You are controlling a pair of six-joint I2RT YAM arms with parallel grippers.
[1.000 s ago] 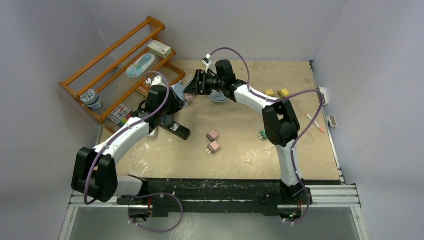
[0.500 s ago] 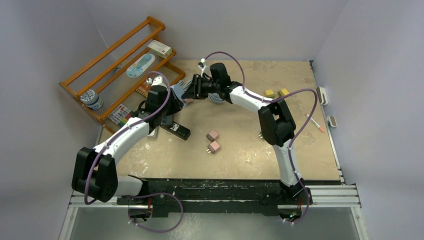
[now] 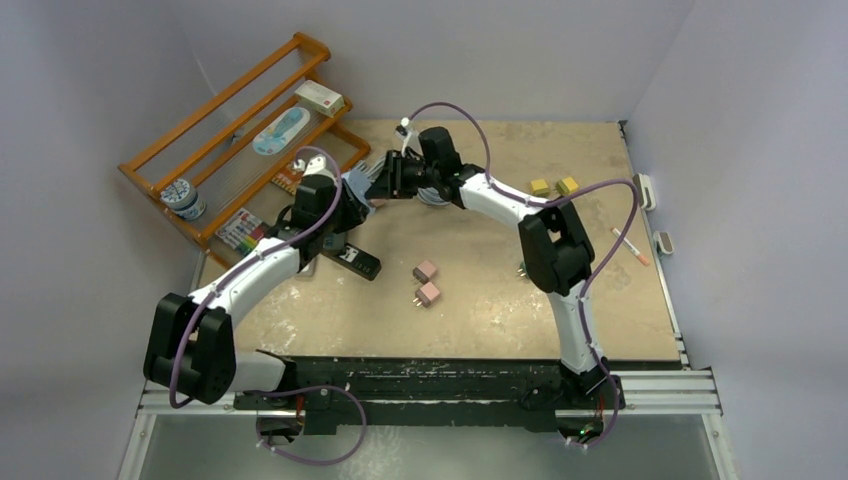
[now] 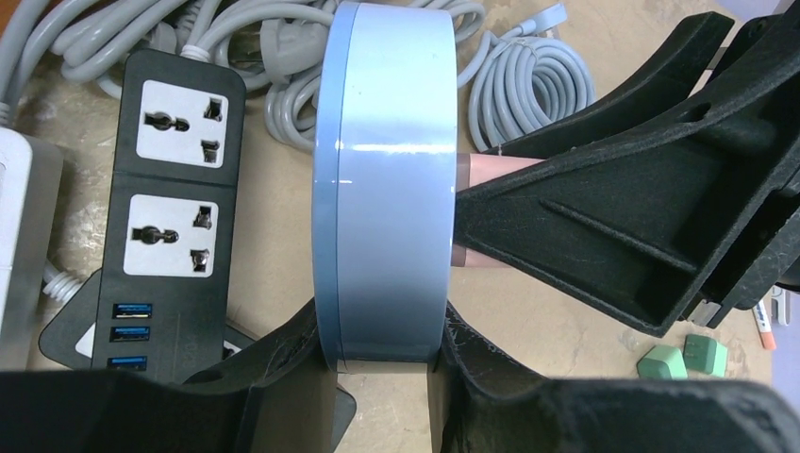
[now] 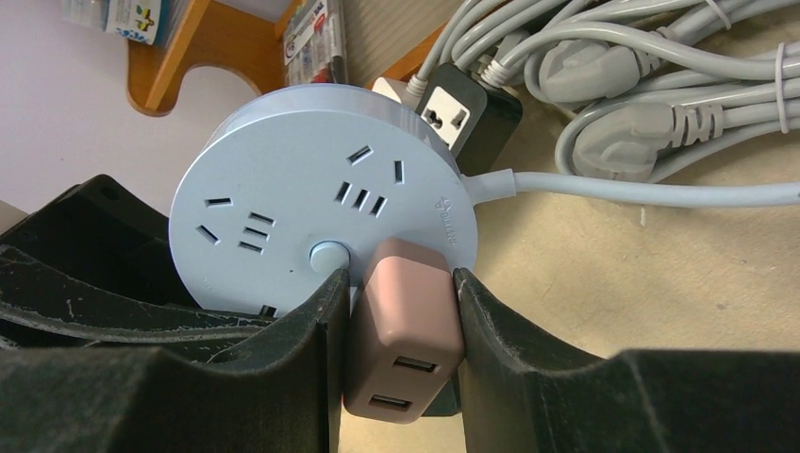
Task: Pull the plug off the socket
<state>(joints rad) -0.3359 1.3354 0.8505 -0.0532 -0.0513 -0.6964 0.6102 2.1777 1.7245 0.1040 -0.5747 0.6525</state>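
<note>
A round light-blue socket stands on edge, off the table, with my left gripper shut on its rim. A pink plug with two USB ports sits plugged into the socket's face, near its lower right edge. My right gripper is shut on the plug, one finger pressed against each side. In the top view both grippers meet at the back left of the table, the left gripper beside the right gripper, with the socket between them.
A black power strip lies under the socket, and coils of grey cable lie behind it. A wooden rack stands at the back left. Two loose pink plugs lie mid-table, and green plugs lie farther right.
My right gripper moved left onto the pink plug and closed on it. The left gripper kept hold of the socket without moving.
</note>
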